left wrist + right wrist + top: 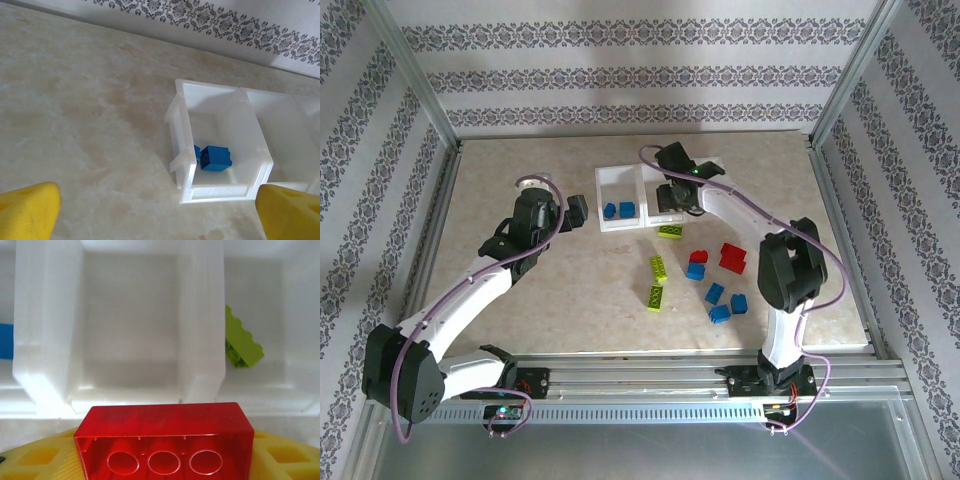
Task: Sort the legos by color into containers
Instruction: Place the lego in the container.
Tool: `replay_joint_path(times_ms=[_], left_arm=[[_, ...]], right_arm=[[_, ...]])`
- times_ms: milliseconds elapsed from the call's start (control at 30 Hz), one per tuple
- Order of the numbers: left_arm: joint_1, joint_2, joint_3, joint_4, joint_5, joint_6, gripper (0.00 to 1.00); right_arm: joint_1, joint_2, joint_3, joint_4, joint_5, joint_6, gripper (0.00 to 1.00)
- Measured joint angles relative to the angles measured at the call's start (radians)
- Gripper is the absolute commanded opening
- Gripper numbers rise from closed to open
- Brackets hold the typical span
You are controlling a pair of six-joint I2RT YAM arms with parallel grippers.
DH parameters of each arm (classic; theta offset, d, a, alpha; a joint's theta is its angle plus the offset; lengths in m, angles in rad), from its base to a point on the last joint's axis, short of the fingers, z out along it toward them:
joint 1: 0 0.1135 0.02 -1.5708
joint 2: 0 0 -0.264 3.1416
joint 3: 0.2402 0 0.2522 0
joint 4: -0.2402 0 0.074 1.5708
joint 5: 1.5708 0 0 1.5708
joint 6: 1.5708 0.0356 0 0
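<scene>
Right gripper [165, 467] clamps red lego [165, 432] | left gripper [157, 212] spread wide | green lego [243, 342] half-hidden behind tray [202, 315] wall

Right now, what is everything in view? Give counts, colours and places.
table: one, beige marbled, under everything
tray: one, white, three bins in a row, far middle of table
blue bricks: six; two in left bin, four loose near right arm
lime bricks: four; three loose before tray, one in right bin
red bricks: four; three loose on table, one gripped
left claw: one, yellow fingers, open, empty, facing left bin
right claw: one, yellow fingers, shut on a red brick, at middle bin
</scene>
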Motion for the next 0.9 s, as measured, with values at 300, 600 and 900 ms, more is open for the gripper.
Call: replay_joint_path(times_ms=[300, 600, 900], left_arm=[[0.004, -0.014, -0.016, -0.005, 0.004, 0.0, 1.0], [0.004, -0.014, -0.016, -0.005, 0.003, 0.0, 1.0], [0.005, -0.014, -0.016, -0.011, 0.008, 0.0, 1.0]], right_arm=[[0.0, 0.157, 0.156, 0.0, 0.018, -0.085, 0.68], [0.0, 0.244, 0.23, 0.001, 0.017, -0.121, 0.85], [0.0, 0.245, 0.231, 0.0, 0.017, -0.124, 0.86]])
